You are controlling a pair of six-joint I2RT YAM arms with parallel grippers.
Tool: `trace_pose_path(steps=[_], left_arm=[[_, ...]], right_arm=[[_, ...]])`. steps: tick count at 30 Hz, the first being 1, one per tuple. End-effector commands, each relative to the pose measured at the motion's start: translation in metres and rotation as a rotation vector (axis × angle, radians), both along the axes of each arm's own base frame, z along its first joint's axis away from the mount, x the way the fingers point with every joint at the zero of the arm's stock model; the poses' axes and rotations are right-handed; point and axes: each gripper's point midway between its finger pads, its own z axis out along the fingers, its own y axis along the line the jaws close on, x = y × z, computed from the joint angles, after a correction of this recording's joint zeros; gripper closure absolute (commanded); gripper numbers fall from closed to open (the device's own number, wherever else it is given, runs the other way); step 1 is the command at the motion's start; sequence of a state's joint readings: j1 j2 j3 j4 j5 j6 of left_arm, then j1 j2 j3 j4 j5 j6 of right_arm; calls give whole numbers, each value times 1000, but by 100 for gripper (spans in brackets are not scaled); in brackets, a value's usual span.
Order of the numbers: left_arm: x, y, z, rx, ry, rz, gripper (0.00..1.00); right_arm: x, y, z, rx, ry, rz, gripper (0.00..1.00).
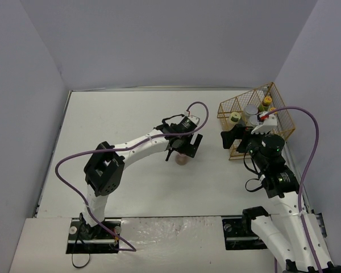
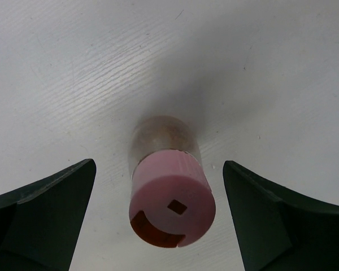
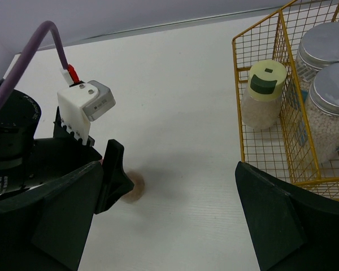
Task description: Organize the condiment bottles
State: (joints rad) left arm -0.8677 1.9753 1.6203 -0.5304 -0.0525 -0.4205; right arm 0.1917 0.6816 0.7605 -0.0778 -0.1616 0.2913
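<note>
The pink-capped shaker [image 2: 172, 195] stands on the white table between the fingers of my left gripper [image 2: 159, 164], which is open and touches nothing. In the top view the left gripper [image 1: 182, 152] hangs right over the shaker [image 1: 182, 160]. My right gripper [image 3: 168, 166] is open and empty, just left of the yellow wire basket [image 3: 238, 101]. The basket holds the yellow-green-capped shaker [image 3: 263, 93] and two silver-lidded jars [image 3: 327, 45] [image 3: 334, 110]. The top view shows my right gripper [image 1: 234, 136] at the basket's near left corner and yellow-capped dark bottles [image 1: 266, 102] at the basket's back.
The basket [image 1: 226, 106] stands at the table's far right, close to the right wall. The left arm's finger [image 3: 110, 175] partly hides the pink-capped shaker's base [image 3: 134, 187] in the right wrist view. Purple cables loop over both arms.
</note>
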Motion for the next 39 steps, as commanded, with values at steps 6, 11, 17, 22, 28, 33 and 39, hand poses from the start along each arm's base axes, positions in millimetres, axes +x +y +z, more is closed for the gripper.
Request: trace_pose_path(steps=[6, 11, 17, 22, 28, 33, 39], left_arm=[[19, 24, 165, -316, -227, 115, 4], [34, 89, 189, -333, -293, 242, 3], [41, 187, 184, -266, -344, 422, 3], [24, 254, 168, -200, -356, 529, 3], [-5, 311, 155, -149, -403, 630, 3], [-35, 343, 138, -87, -456, 702, 3], [-43, 353, 140, -78, -499, 731, 3]], right_arm=[[9, 14, 24, -17, -52, 63, 0], [17, 30, 14, -44, -11, 111, 0], [28, 67, -13, -120, 71, 188, 0], [36, 104, -35, -171, 95, 236, 0], [43, 149, -70, -255, 135, 282, 0], [56, 168, -109, -313, 188, 270, 0], [64, 179, -135, -342, 217, 260, 4]])
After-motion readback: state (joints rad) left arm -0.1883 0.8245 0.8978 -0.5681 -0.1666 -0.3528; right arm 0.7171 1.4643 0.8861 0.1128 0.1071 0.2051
